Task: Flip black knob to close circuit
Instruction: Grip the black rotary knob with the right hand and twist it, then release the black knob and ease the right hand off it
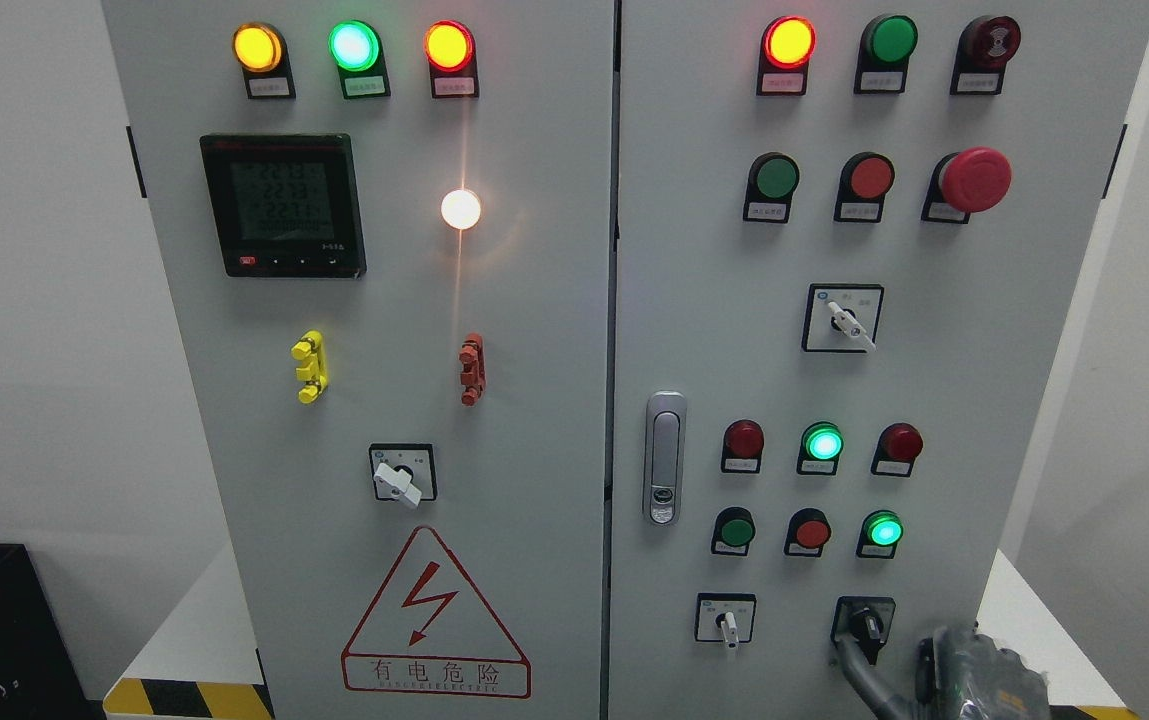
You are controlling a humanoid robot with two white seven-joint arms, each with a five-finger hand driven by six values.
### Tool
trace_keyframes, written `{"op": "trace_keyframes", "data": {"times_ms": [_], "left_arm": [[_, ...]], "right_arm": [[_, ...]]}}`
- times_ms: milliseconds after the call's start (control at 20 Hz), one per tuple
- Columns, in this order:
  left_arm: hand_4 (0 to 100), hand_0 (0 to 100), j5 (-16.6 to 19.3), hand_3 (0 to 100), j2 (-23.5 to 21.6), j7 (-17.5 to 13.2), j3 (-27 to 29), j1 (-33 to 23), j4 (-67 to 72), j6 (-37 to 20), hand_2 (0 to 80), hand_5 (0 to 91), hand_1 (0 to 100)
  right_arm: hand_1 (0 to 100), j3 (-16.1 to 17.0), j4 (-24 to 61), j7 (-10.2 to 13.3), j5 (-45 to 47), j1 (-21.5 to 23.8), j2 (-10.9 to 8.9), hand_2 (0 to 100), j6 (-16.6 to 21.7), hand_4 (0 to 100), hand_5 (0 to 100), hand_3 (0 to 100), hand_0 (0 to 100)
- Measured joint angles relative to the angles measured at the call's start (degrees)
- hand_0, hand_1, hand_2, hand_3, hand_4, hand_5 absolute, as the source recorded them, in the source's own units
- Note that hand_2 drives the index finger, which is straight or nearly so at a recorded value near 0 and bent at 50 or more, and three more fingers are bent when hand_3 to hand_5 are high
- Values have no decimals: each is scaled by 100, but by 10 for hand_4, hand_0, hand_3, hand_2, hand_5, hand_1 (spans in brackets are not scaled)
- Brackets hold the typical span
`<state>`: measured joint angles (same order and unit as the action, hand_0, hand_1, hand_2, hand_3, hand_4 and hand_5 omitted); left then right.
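Reaching up from the lower right, the grey right hand (864, 655) has a finger touching the small black rotary knob (871, 626) directly above it; grip state indeterminate. Knob's long axis near vertical.

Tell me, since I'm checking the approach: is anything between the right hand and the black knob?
Nothing visible. The right hand sits at the lower right of the cabinet, one finger already reaching up to the black knob, with no object between them.
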<state>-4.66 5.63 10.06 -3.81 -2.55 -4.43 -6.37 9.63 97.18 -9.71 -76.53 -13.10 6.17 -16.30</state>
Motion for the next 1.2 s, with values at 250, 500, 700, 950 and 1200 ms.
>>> {"op": "trace_keyframes", "data": {"times_ms": [250, 500, 700, 950, 1200], "left_arm": [[0, 120, 0, 0, 0, 0, 0, 0, 0, 0, 0, 0, 556], [0, 120, 0, 0, 0, 0, 0, 0, 1, 0, 0, 0, 556], [0, 120, 0, 0, 0, 0, 0, 0, 1, 0, 0, 0, 556], [0, 120, 0, 0, 0, 0, -1, 0, 2, 0, 0, 0, 556], [0, 120, 0, 0, 0, 0, -1, 0, 2, 0, 0, 0, 556]], "right_arm": [[38, 107, 0, 0, 5, 2, -2, 789, 17, 783, 690, 939, 0], [46, 184, -3, 6, 6, 3, -3, 787, 22, 781, 690, 939, 0], [48, 235, -3, 8, 7, 3, -5, 791, 22, 781, 691, 937, 0], [49, 291, 4, 8, 56, 4, -7, 791, 1, 782, 691, 935, 0], [49, 318, 42, 8, 186, 5, -8, 787, 0, 781, 691, 934, 0]]}}
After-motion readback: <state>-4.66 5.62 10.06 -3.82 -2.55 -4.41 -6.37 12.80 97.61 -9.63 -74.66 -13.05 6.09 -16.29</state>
